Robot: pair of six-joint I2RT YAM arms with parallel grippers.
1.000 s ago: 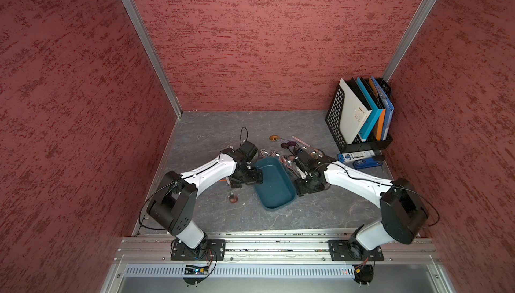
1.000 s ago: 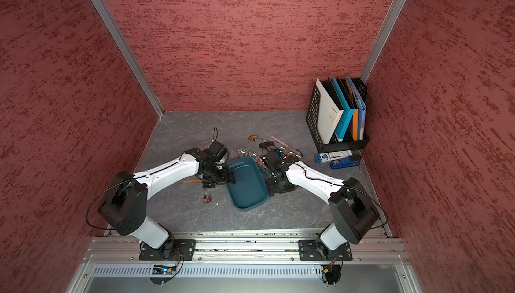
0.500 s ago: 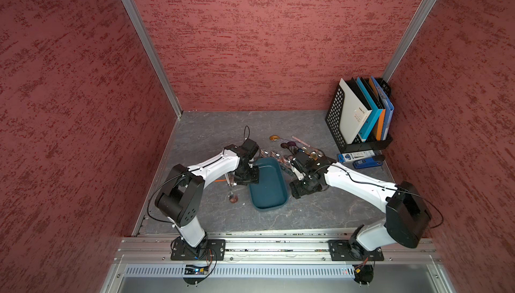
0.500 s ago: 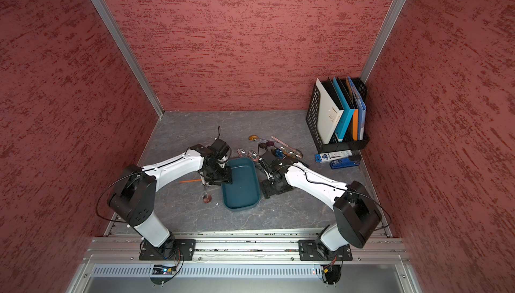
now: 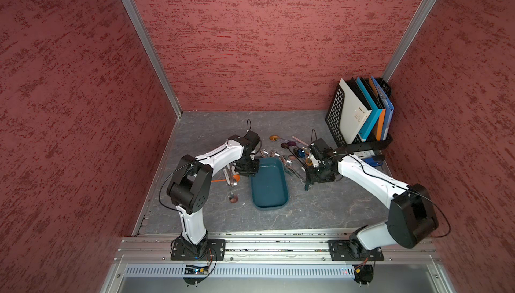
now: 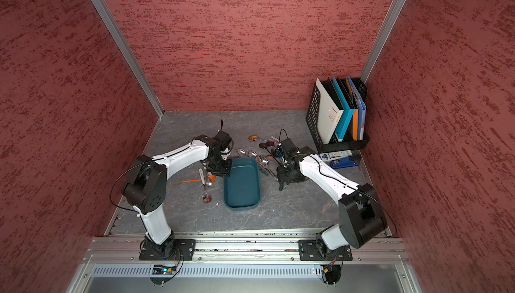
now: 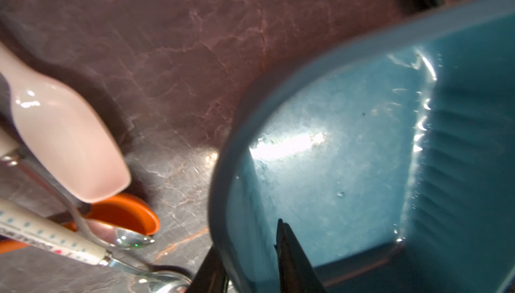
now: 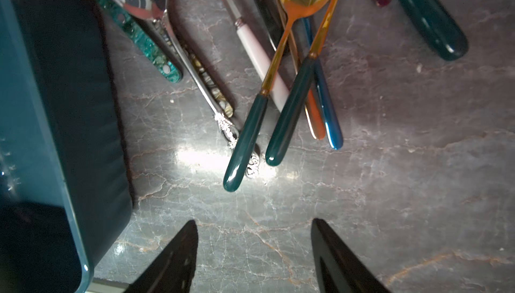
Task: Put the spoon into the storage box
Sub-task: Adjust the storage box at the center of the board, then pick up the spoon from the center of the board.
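Your storage box [image 5: 269, 185] sits mid-desk [image 5: 320, 210]. Your left gripper [image 7: 246, 238] pinches the rim at the box's far left corner. Your right gripper [image 8: 253, 222] is spread over bare desk right of the box. Spoons [image 8: 242, 143] lie just past its fingertips, untouched.

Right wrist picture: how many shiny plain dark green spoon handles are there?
3. One slim glossy dark green handle and a second lie side by side on gold stems; a thicker third lies apart. Others may be outside the view.
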